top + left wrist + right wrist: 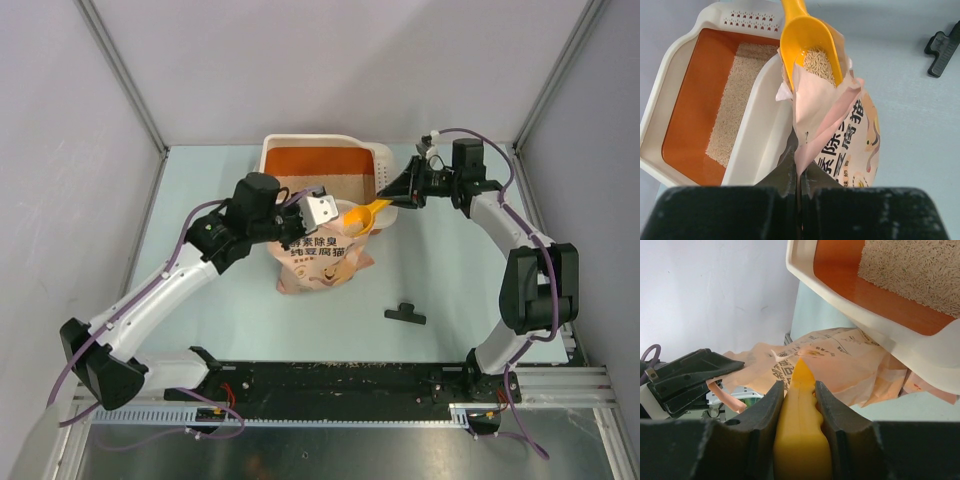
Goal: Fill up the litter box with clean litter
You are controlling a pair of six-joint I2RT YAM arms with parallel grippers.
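1. The left fingers are pressed fully together on the torn top edge of the pink bag. They pinch it at the bottom centre of the left wrist view.
2. The right fingers are closed partway, clamped on the handle of the yellow-orange scoop. The handle fills the gap between them at the bottom centre of the right wrist view.
3. The scoop's bowl sits in the open mouth of the bag, at the top centre of the left wrist view. It carries a small heap of pale litter.
4. The bag sits on the pale green worktop at the centre of the top view, printed face to the front. Its upper end is right up against the near wall of the litter box.
5. The litter box lies in the upper centre of the top view, at the far edge of the worktop. Its rim is cream and its inside is orange.
6. In the left wrist view, more litter covers a strip of the box floor along the wall nearest the bag. The orange floor to the left of that strip is bare.
7. A black clip lies flat on the worktop at the lower right of the bag, apart from it.
8. In the top view the left arm reaches in from the lower left corner. The right arm rises from the lower right and bends over to the right end of the box.
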